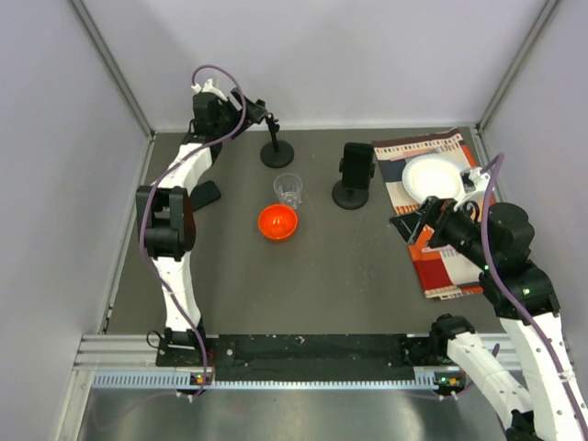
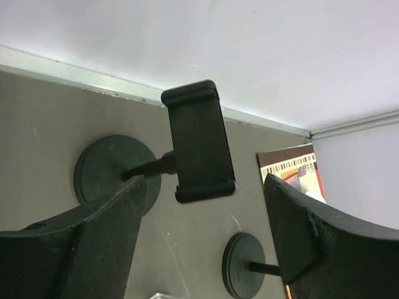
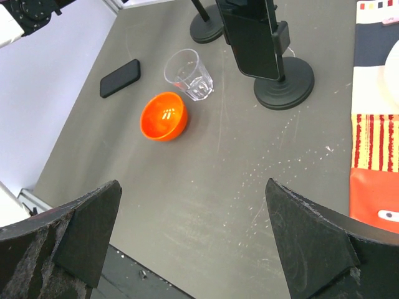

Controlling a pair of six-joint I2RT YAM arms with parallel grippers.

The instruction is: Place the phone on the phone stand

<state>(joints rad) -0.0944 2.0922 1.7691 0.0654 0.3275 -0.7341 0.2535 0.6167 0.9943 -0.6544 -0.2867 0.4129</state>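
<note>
A black phone lies flat on the grey table at the left, also in the right wrist view. An empty black phone stand stands at the back; its clamp and round base fill the left wrist view. My left gripper is open and empty, just beside and above that clamp. A second stand holds a dark phone. My right gripper is open and empty, above the table right of centre.
A clear glass and an orange bowl sit mid-table between the stands. A striped cloth with a white plate lies at the right. Grey walls enclose the table on three sides.
</note>
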